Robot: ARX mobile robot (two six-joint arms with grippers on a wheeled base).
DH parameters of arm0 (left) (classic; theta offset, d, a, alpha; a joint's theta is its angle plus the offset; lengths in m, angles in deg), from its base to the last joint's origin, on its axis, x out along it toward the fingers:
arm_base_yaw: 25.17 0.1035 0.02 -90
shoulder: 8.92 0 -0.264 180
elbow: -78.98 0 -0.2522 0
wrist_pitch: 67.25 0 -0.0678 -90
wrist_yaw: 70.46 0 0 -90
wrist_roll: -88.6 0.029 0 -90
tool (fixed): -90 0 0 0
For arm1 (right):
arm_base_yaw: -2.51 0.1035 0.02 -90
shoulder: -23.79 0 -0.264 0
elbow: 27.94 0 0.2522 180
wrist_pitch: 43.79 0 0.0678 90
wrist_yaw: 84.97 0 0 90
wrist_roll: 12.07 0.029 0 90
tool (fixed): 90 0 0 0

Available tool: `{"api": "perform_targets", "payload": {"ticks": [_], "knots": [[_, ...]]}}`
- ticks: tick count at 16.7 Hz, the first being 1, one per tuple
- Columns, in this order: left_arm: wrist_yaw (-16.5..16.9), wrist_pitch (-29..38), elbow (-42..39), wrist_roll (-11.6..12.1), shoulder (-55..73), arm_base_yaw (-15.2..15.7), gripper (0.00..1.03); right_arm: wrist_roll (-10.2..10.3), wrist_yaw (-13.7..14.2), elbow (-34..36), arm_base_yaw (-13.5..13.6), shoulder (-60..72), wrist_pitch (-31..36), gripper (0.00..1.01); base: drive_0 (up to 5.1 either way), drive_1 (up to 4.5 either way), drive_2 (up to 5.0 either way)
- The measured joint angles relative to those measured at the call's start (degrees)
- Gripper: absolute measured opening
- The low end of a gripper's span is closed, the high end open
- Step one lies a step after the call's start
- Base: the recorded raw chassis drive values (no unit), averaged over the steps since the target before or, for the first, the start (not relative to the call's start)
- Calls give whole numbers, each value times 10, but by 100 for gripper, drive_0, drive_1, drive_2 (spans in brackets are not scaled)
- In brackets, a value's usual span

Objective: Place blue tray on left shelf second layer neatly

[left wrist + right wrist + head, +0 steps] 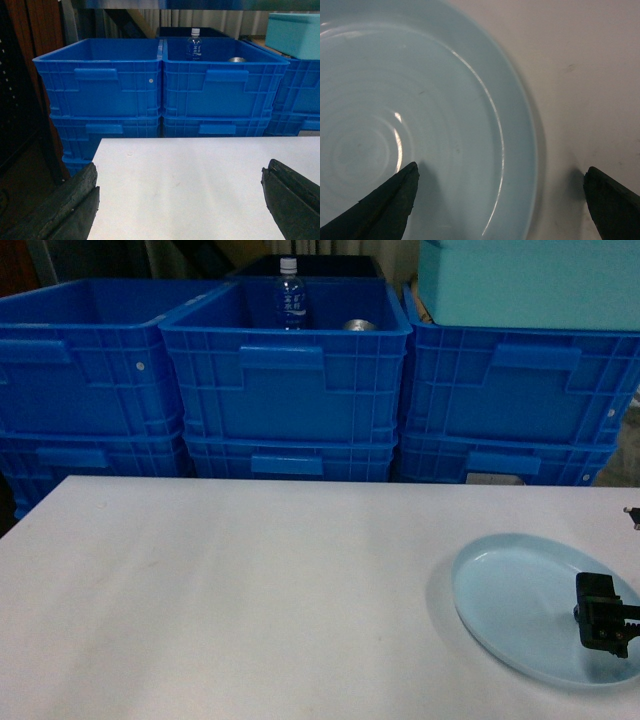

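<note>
Overhead, the blue tray lies on the counter at four o'clock, unlifted. Leftward, the left pincer gapes wide, empty. Rightward, the right pincer straddles the tray's rim, wide; grasping and shelving remain.
</note>
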Motion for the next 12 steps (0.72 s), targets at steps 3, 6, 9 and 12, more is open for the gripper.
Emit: {"api": "perform_targets", "payload": {"ticks": [3,6,9,12], "knots": [[0,0,0,0,0,0,98,16,3,-11,-11,5,-15,98,0,0,0],[0,0,0,0,0,0,98,24,11,-17,-12,7,-28,93,0,0,0],[0,0,0,0,0,0,98,43,15,-26,-12,9,-54,57,0,0,0],[0,0,0,0,0,0,98,55,17,-28,-7,5,-72,22,0,0,0]]}}
